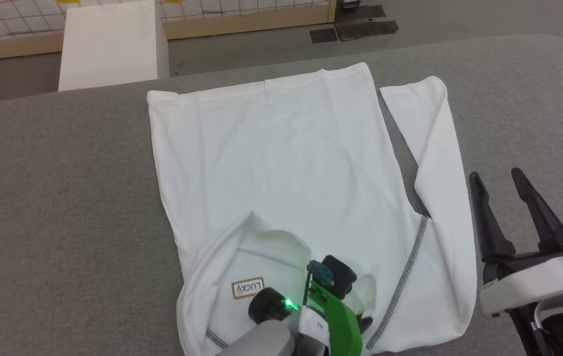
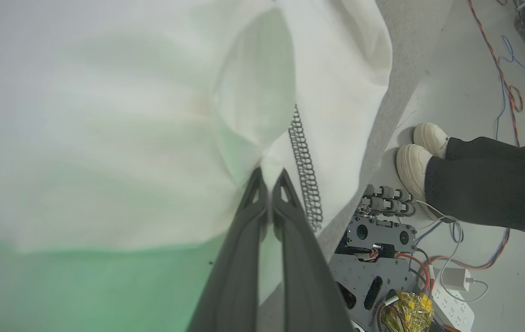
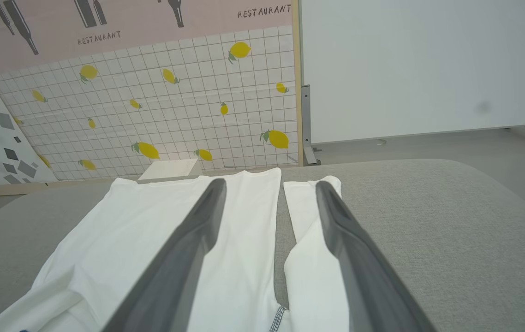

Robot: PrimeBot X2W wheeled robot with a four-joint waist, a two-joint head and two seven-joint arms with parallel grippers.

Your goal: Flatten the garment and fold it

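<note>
Garment (image 1: pixel 281 163): left gripper (image 2: pixel 269 180) fingers clenched on fabric at lower centre, seemingly to drag it flat; right gripper (image 1: pixel 495 177) fingers released.

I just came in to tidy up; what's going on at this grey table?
The robot is working on a white long-sleeved shirt spread on the grey table. Its left gripper is shut on a pinch of fabric at the near end, beside the zigzag seam, where the cloth is rumpled around the tan patch. The right gripper hangs open and empty next to the outstretched sleeve.
</note>
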